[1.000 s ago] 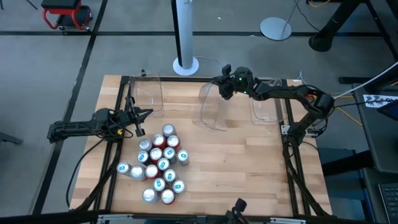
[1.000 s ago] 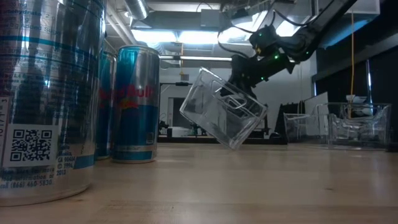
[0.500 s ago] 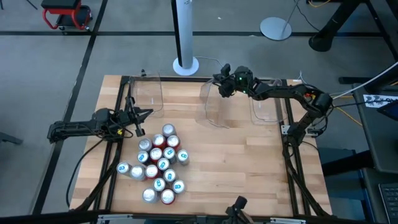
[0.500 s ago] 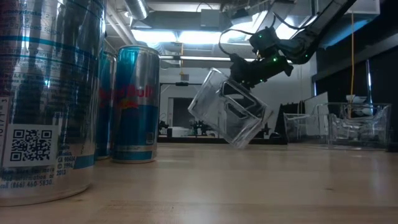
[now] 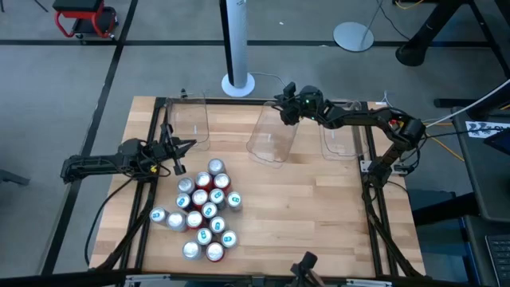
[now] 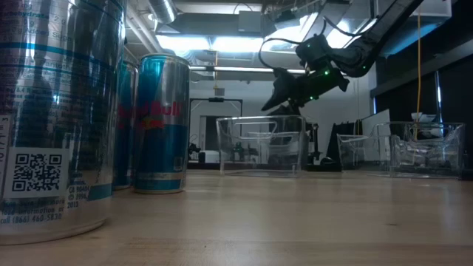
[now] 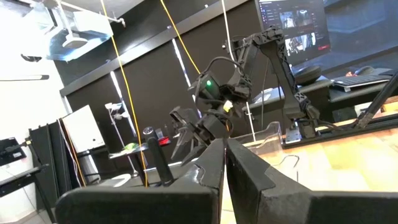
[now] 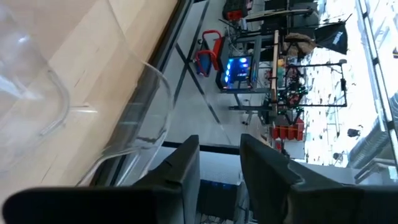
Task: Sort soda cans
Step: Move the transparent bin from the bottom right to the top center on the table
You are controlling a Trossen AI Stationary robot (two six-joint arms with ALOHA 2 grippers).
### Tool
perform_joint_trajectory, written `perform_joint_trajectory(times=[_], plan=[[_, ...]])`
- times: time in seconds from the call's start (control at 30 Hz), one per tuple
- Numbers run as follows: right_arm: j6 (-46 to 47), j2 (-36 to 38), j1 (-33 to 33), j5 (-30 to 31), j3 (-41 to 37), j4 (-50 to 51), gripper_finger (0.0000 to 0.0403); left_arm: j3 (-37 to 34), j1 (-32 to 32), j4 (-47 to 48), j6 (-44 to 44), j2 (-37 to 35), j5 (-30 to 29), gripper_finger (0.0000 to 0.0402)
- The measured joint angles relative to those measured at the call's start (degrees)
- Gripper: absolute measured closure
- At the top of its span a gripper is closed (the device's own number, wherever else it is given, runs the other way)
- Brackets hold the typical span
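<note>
Wood table (image 5: 319,207), cans (image 5: 204,209) clustered; right end effector (image 5: 285,109) spread, left (image 5: 177,150) pressed together

Nearest can (image 6: 52,118) cut off by low view's left edge.

High view straight down on whole table (image 5: 319,199); low view at tabletop level, cans (image 6: 159,122) close; both share clear bin (image 5: 271,135)
</note>
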State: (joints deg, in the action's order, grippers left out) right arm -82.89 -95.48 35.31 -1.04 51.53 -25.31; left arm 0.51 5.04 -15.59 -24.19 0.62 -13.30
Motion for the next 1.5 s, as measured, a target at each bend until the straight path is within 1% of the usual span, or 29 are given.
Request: perform_joint_trajectory(times=[0.07,0.13,0.23,0.37,0.47,0.57,0.67,0.77,0.83,0.9,0.97,1.07,1.1,1.2,1.3,1.4,1.5], plan=[[0.3,0.4,-0.1,-0.1,0.0,0.2,0.0286,0.0,0.0,0.0,0.0,0.0,0.0,0.0391],[2.3,2.5,-0.9,-1.1,0.0,3.1,0.0286,0.0,0.0,0.0,0.1,0.0,0.0,0.0391],[3.7,8.0,-3.7,-3.7,0.1,12.0,0.0286,0.0,0.0,0.3,0.1,0.0,0.0,0.0391],[8.4,16.1,-10.6,-6.1,0.1,27.0,0.0286,0.0,0.0,0.5,0.4,0.0,0.0,0.0391],[12.8,19.6,-17.5,-7.6,0.2,35.2,0.0286,0.0,0.0,0.5,1.2,0.0,0.0,0.0391],[14.9,20.0,-25.4,-6.9,0.1,39.6,0.0285,0.0,0.0,0.5,1.7,0.0,0.0,0.0391],[15.5,18.5,-32.6,-3.3,0.2,39.5,0.0285,0.0,0.0,0.5,2.8,0.0,0.0,0.0391],[15.5,16.3,-38.1,0.4,0.1,39.6,0.0288,0.0,0.0,0.4,3.0,0.0,0.0,0.0391],[14.9,14.6,-40.4,0.5,0.1,39.1,0.0299,0.0,0.0,0.5,2.8,0.0,0.0,0.0391],[14.8,12.6,-41.7,0.8,0.1,38.8,0.0318,0.0,0.0,0.5,2.2,0.0,0.0,0.0391],[14.5,10.3,-41.8,2.3,0.1,38.2,0.0344,0.0,0.0,0.4,1.7,0.0,0.0,0.0391],[12.5,6.8,-41.6,6.4,0.1,36.6,0.0388,0.0,0.0,-0.1,1.5,0.0,0.0,0.0391],[11.7,5.7,-41.6,8.5,0.1,35.7,0.0395,0.0,0.0,-0.2,1.6,0.0,0.0,0.0391],[10.4,4.0,-41.7,12.8,0.1,35.2,0.0389,0.0,0.0,-0.1,1.2,0.0,0.0,0.0391],[10.1,3.5,-41.7,15.6,0.1,36.8,0.0389,0.0,0.0,-0.1,1.2,0.0,0.0,0.0391],[7.8,3.5,-41.7,18.2,0.1,36.7,0.0399,0.0,0.0,0.0,1.2,0.0,0.0,0.0391],[4.5,3.5,-41.3,22.5,0.1,37.9,0.0396,0.0,0.0,0.0,1.7,0.0,0.0,0.0391]])
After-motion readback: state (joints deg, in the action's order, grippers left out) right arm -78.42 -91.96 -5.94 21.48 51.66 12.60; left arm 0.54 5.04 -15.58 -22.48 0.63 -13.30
